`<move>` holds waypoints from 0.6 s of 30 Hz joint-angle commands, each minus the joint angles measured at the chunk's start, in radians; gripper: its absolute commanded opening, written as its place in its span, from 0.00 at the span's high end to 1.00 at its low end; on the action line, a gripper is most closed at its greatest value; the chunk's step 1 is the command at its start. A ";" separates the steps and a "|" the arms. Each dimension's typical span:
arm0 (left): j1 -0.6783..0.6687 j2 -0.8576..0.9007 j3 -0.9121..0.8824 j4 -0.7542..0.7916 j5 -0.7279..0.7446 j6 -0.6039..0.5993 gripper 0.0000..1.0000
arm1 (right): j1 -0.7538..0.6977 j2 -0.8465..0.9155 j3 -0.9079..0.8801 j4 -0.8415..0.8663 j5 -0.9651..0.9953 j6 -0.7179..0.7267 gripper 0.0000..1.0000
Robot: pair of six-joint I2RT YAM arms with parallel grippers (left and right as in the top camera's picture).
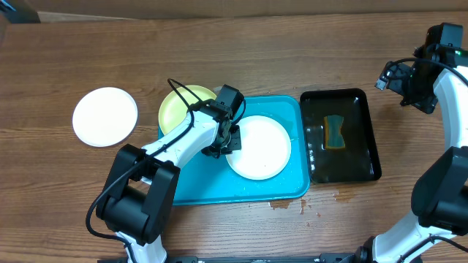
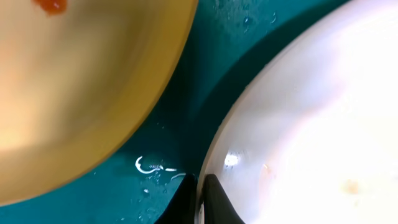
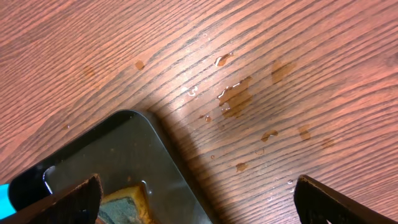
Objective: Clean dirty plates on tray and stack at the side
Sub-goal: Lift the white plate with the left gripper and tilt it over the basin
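A white plate (image 1: 259, 148) lies on the turquoise tray (image 1: 212, 186). My left gripper (image 1: 224, 145) is shut on its left rim; in the left wrist view the fingers (image 2: 200, 190) pinch the rim of this white plate (image 2: 311, 124) over the wet tray (image 2: 180, 93). The yellow-green plate (image 1: 183, 107) sits at the tray's back-left corner, overlapping the rim, and it shows an orange smear (image 2: 53, 5). A second white plate (image 1: 104, 116) lies on the table to the left. My right gripper (image 1: 391, 77) is open and empty above the table at the far right.
A black tray (image 1: 369, 139) with water and a sponge (image 1: 335, 131) stands right of the turquoise tray. The right wrist view shows its corner (image 3: 124, 149), the sponge (image 3: 127, 202) and water drops (image 3: 233, 96) on the wood. Spills (image 1: 285, 206) lie in front of the tray.
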 commanded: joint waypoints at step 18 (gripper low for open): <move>-0.112 -0.167 0.330 -0.040 -0.167 0.048 0.96 | -0.001 -0.008 0.010 0.003 0.003 0.008 0.00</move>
